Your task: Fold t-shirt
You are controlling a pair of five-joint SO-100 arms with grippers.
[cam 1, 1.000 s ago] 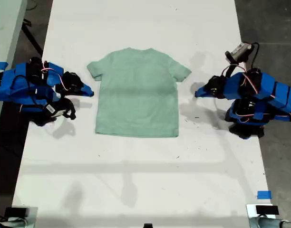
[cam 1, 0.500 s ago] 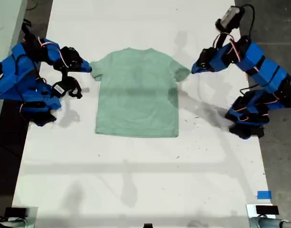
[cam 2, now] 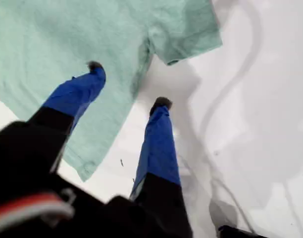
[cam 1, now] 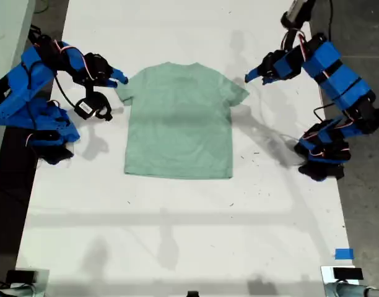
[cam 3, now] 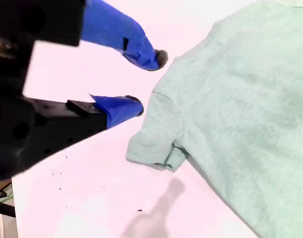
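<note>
The pale mint-green t-shirt (cam 1: 178,120) lies flat on the white table (cam 1: 177,229), neck toward the far edge. My first gripper (cam 1: 248,78) hangs open just off the sleeve (cam 1: 237,93) on the exterior view's right. In the first wrist view that sleeve (cam 2: 186,29) lies beyond my first gripper (cam 2: 129,84), with nothing between its blue fingers (cam 2: 159,144). My second gripper (cam 1: 121,79) is open at the shoulder on the exterior view's left. The second wrist view shows my second gripper (cam 3: 149,82) beside that sleeve (cam 3: 156,144) over bare table, holding nothing.
Both arm bases stand at the table's side edges, one (cam 1: 47,133) at the exterior view's left and one (cam 1: 322,158) at its right. A blue tape mark (cam 1: 343,253) sits near the front corner at the exterior view's right. Dark floor lies beyond the table edges.
Both arms have lifted out of their folded pose and swung toward the far end of the shirt. Each gripper now sits by a sleeve.
</note>
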